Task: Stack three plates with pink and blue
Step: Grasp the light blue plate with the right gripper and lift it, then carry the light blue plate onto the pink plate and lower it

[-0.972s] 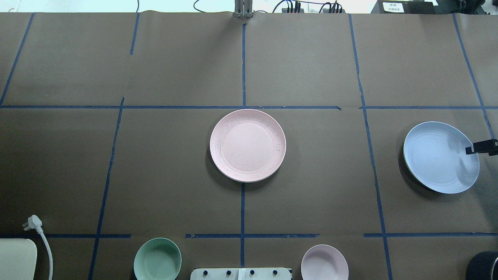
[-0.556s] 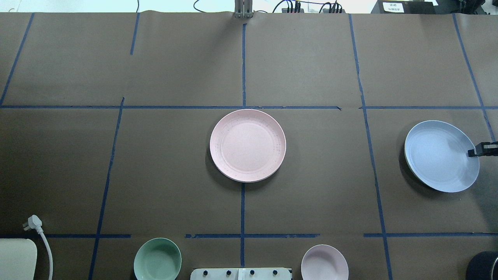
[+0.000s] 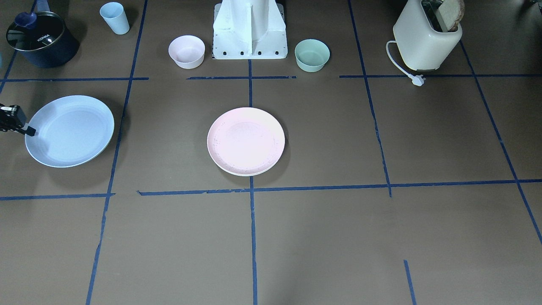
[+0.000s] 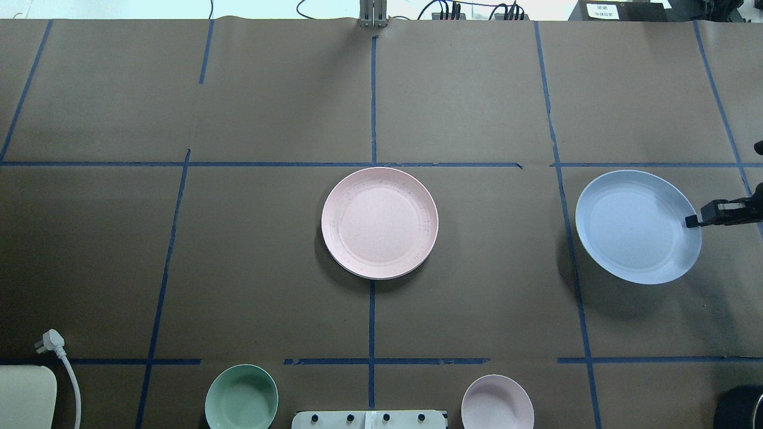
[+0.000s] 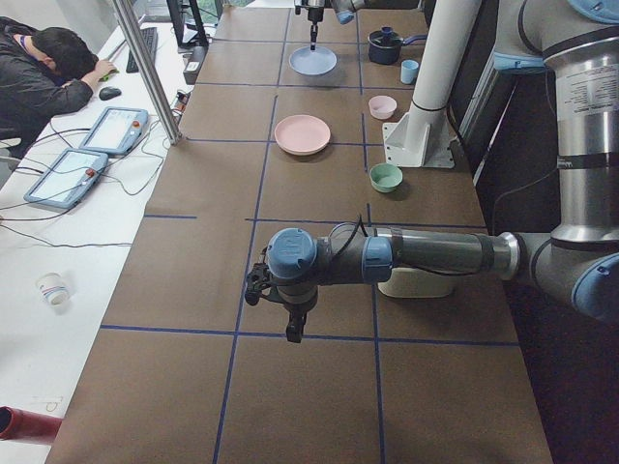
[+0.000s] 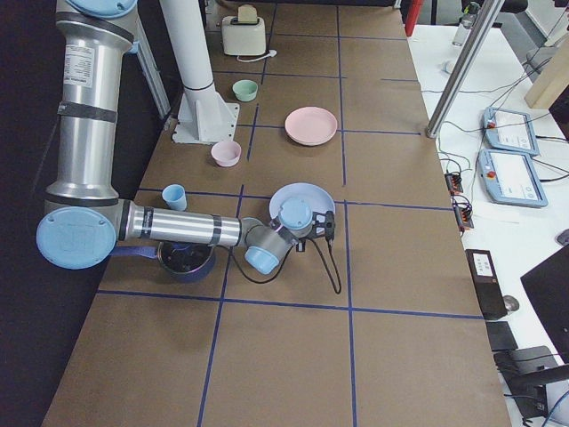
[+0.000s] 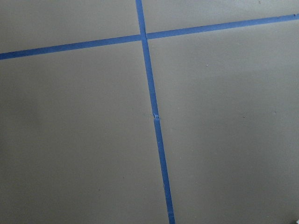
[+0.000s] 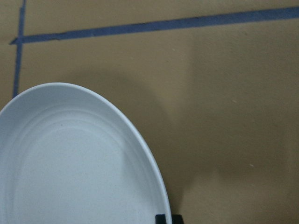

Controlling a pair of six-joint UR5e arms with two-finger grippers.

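Clearly, in the front-facing view the right pincer (image 3: pixel 30 132) is clamping the outer rim of the light blue round matte plastic plate (image 3: pixel 70 131). That plate is hanging slightly tilted above the brown paper-covered surface (image 3: pixel 338 237) at the view's left. The pale pink round plastic plate (image 3: pixel 246 140) is lying flat at the middle, over a blue tape line (image 3: pixel 253 237) and well apart from the blue one, and a thin cream-white rim (image 3: pixel 247 174) is showing beneath its near edge. From overhead, the blue plate is floating over its own shadow, right of the pink one. In the left-end view the left pincer (image 5: pixel 293 333) is pointing down over bare surface, far from the plates; I cannot tell whether it is apart or together. The right-end view is showing the blue plate partly behind the right wrist. The left wrist camera is seeing only crossing tape lines. The right wrist camera is looking across the blue plate, with a dark fingertip (image 8: pixel 168 218) touching its rim.
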